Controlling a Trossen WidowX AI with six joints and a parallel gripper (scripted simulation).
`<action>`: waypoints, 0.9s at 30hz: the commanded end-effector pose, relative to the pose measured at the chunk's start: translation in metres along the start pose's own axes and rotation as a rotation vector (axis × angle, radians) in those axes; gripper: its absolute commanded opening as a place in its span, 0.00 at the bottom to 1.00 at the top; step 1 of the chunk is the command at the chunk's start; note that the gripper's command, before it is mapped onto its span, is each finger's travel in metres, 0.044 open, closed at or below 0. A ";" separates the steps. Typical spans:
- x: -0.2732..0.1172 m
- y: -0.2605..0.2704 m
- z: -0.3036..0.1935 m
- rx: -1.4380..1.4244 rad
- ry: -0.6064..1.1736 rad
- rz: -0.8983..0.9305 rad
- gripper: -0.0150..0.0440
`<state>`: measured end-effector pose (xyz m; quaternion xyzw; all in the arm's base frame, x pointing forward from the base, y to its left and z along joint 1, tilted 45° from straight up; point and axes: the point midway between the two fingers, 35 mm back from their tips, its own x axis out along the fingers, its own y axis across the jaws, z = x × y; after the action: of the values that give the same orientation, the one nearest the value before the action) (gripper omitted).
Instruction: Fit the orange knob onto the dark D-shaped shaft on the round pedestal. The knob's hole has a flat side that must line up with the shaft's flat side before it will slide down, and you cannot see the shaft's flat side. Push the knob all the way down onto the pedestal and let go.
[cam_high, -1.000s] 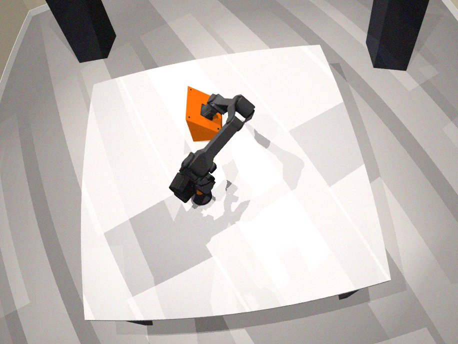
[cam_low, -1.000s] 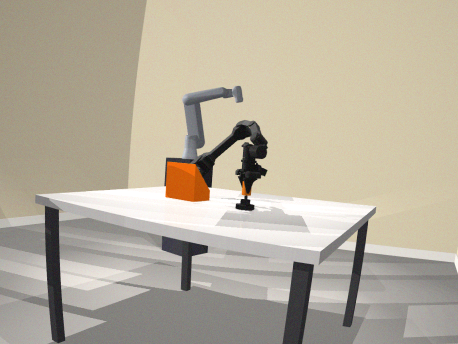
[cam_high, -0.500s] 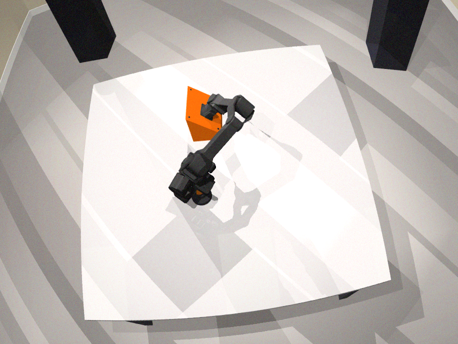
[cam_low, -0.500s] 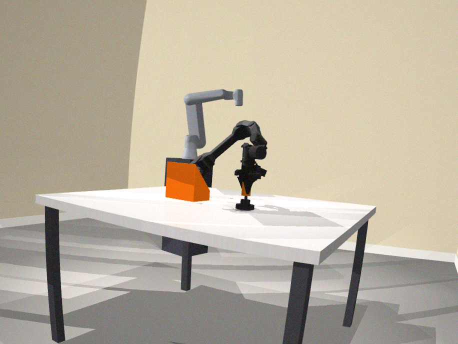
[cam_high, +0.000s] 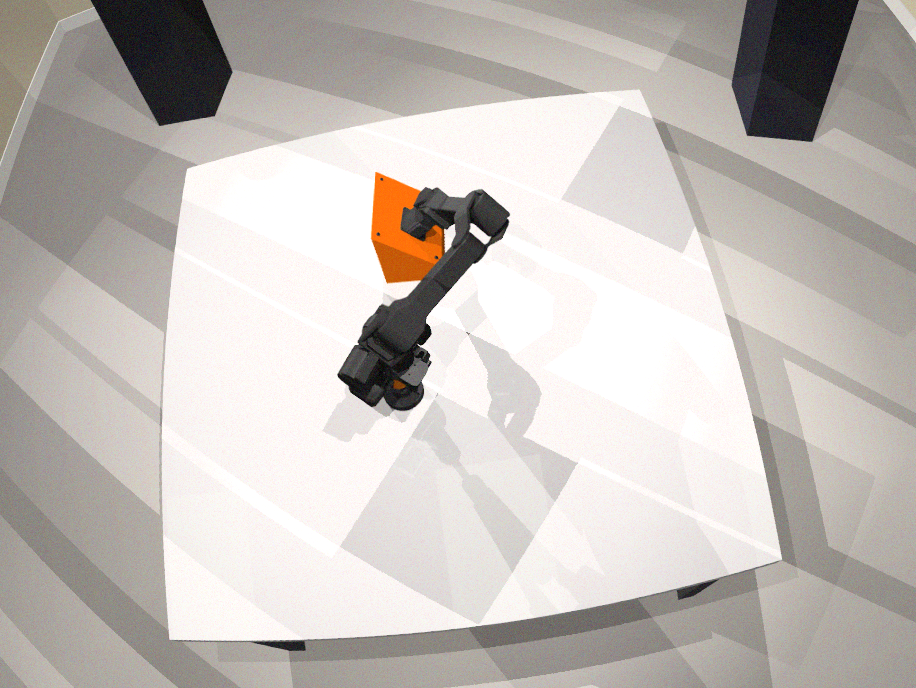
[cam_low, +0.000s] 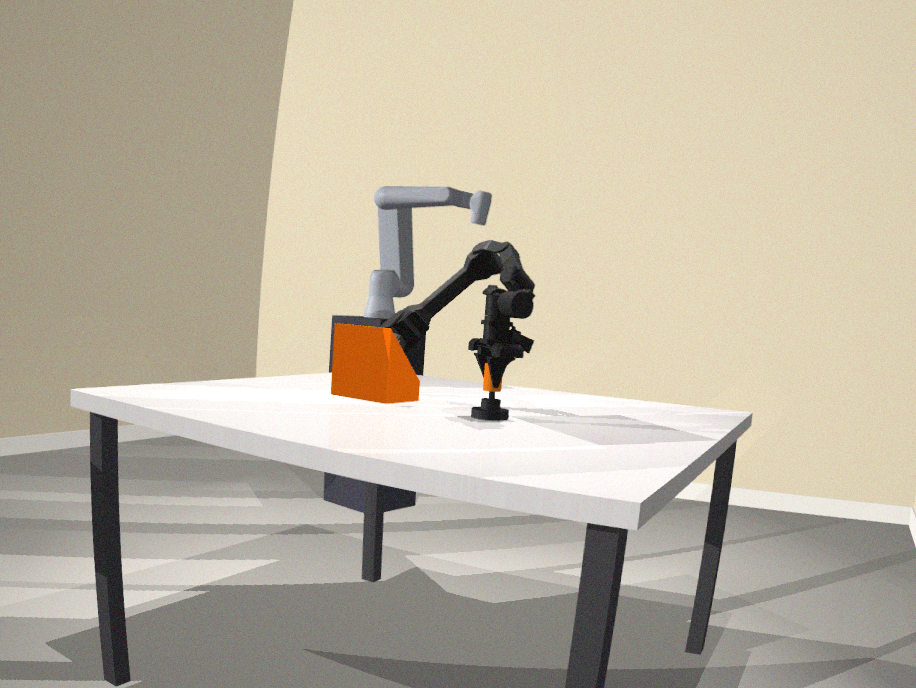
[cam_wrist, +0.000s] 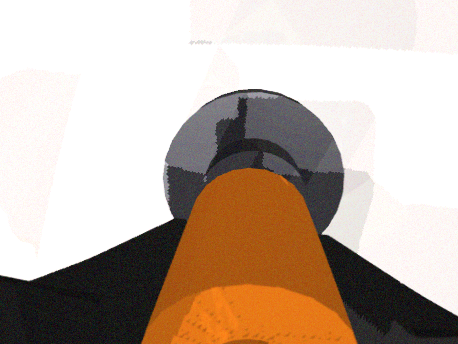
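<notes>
Orange knob (cam_high: 398, 384) (cam_low: 489, 379) (cam_wrist: 250, 235) is standing upright in the claw (cam_high: 400, 380) (cam_low: 493, 379) (cam_wrist: 249, 240), whose fingers are gripping its sides, parted only by its width, presumably keeping it from slipping while being turned. Beneath, the dark shaft (cam_low: 491, 396) is showing between knob and round pedestal (cam_high: 405, 402) (cam_low: 489, 413) (cam_wrist: 300, 125), so the knob is not sitting fully down; whether the tip is entering the hole, I cannot tell. The pedestal is resting on the white table (cam_high: 259, 518) (cam_low: 355, 453) (cam_wrist: 50, 125), likely giving the push firm backing. Farther off, an orange block (cam_high: 396, 207) (cam_low: 359, 362) is standing aside, and beyond it a grey arm (cam_low: 396, 251) is rising, apparently uninvolved.
</notes>
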<state>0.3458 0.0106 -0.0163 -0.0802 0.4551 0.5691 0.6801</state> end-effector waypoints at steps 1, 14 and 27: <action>-0.004 -0.001 0.000 -0.097 -0.004 -0.005 0.25; 0.001 -0.002 -0.002 -0.181 -0.004 -0.005 0.25; -0.001 -0.001 0.000 -0.181 -0.004 -0.005 0.25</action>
<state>0.3460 0.0102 -0.0186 -0.1406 0.4027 0.6061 0.6714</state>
